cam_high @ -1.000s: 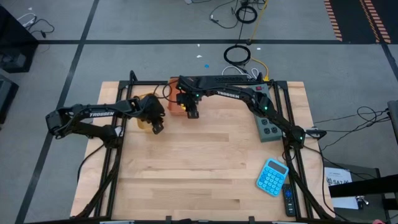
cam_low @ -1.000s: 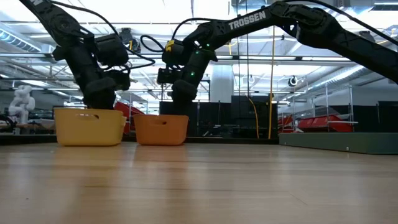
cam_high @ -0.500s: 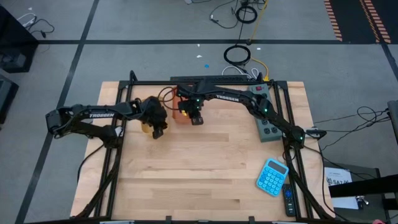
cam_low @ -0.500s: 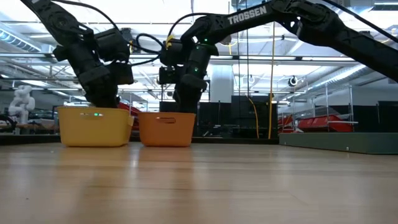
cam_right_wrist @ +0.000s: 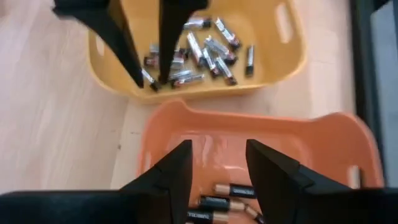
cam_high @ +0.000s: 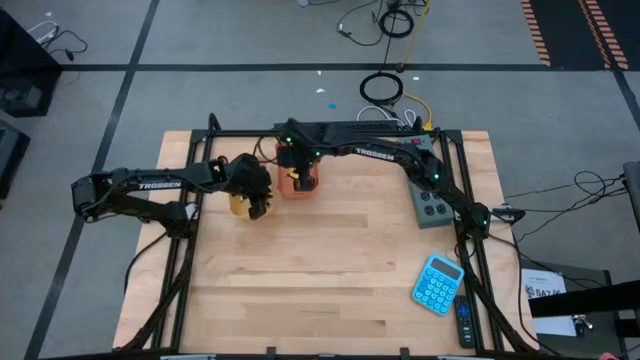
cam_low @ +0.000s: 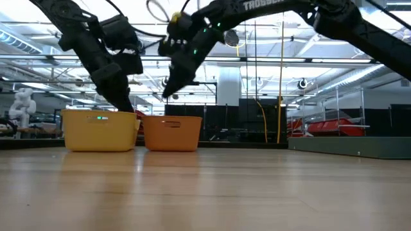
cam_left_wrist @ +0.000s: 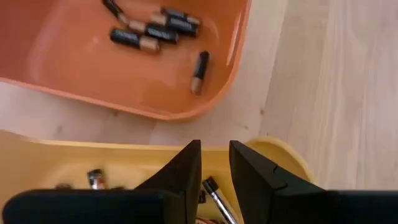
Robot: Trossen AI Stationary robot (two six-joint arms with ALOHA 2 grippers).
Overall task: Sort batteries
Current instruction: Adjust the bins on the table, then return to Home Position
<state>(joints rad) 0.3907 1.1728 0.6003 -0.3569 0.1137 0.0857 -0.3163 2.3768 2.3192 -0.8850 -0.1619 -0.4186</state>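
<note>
Blue calculator (cam_high: 437, 284) near the worktop's (cam_high: 330, 270) near right corner, right beside a black remote. Toward the far edge, two bins side by side: yellow bin (cam_high: 237, 204) on the left, orange bin (cam_high: 297, 187) on the right. My left gripper (cam_left_wrist: 214, 174) dips into the yellow bin, fingers a narrow gap apart, silvery batteries (cam_right_wrist: 205, 46) below them, nothing pinched. My right gripper (cam_right_wrist: 217, 165) hangs above the orange bin, fingers spread, empty. Dark copper-tipped batteries (cam_left_wrist: 155, 31) lie loose on the orange bin's floor. Grey power strip (cam_high: 429, 200) lies by the right edge.
</note>
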